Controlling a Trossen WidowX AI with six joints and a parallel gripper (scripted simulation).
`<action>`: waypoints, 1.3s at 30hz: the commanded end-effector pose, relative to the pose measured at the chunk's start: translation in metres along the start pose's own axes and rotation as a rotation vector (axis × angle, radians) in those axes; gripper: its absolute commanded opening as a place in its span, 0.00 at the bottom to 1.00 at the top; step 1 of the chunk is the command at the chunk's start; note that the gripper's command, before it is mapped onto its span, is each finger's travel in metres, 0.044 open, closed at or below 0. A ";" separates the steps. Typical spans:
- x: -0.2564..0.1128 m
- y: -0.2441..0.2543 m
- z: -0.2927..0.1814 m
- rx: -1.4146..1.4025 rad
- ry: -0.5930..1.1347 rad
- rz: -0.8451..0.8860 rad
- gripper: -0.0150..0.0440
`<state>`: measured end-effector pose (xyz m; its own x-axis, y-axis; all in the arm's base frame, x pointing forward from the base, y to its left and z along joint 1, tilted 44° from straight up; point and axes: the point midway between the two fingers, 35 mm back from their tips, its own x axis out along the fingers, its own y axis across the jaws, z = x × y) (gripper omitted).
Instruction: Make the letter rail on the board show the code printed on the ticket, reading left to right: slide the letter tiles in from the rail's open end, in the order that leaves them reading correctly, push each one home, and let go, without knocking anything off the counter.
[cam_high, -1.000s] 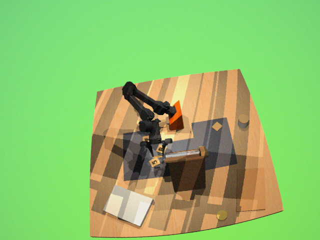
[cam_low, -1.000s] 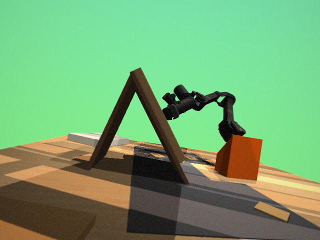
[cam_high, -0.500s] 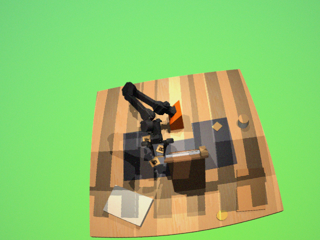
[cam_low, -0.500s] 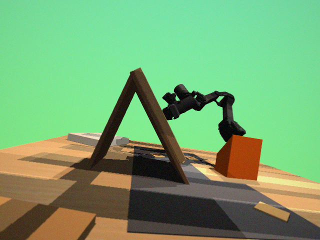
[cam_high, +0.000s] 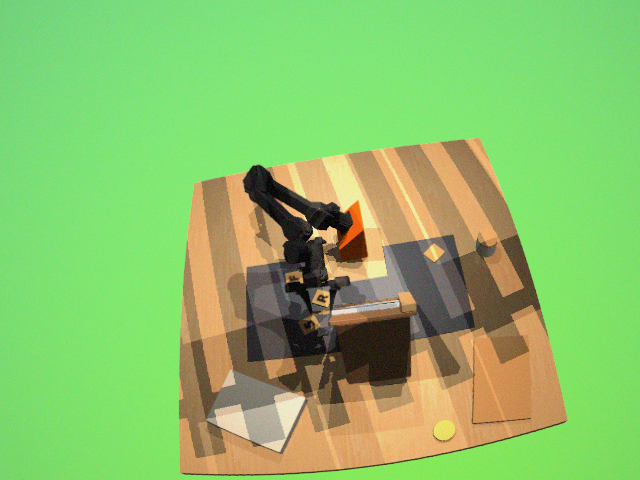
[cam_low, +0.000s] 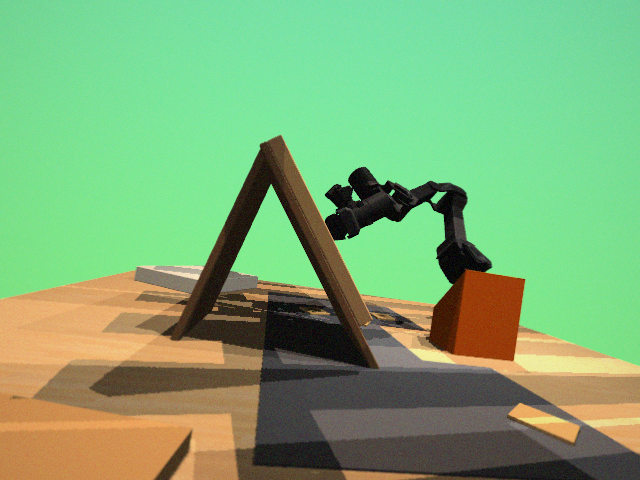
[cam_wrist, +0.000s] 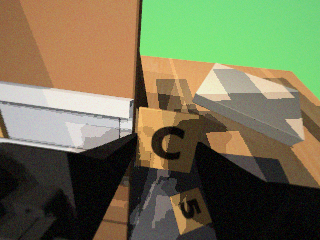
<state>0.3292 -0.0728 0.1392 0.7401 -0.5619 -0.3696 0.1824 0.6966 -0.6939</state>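
My gripper (cam_wrist: 166, 141) is shut on the C tile (cam_wrist: 167, 150), which looks upright in the wrist view. The tile is just outside the open end of the white rail (cam_wrist: 65, 95) (cam_high: 364, 308), close beside it; I cannot tell if they touch. The rail crosses the sloping board (cam_wrist: 70, 45) (cam_low: 310, 222). A tan sliver at the wrist view's left edge is unclear. The 5 tile (cam_high: 310, 323) (cam_wrist: 191, 211), R tile (cam_high: 321, 298) and F tile (cam_high: 293, 277) lie near the arm. Another tile (cam_high: 434, 252) (cam_low: 545, 423) lies right, its letter unreadable. No ticket code is readable.
A dark mat (cam_high: 263, 341) (cam_low: 299, 439) lies under the board. An orange block (cam_high: 353, 240) (cam_low: 491, 315) stands near the arm's base. A pale slab (cam_high: 258, 410) (cam_wrist: 250, 105), yellow disc (cam_high: 444, 430), wooden panel (cam_high: 501, 379) and cylinder (cam_high: 486, 245) are around the counter.
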 end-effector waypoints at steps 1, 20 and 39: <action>0.000 0.003 -0.002 0.002 0.005 -0.001 0.25; 0.000 0.013 -0.002 0.002 0.005 0.000 0.25; 0.000 0.022 -0.002 0.002 0.005 0.000 0.25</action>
<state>0.3330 -0.0589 0.1255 0.7400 -0.5614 -0.3706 0.1821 0.6975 -0.6930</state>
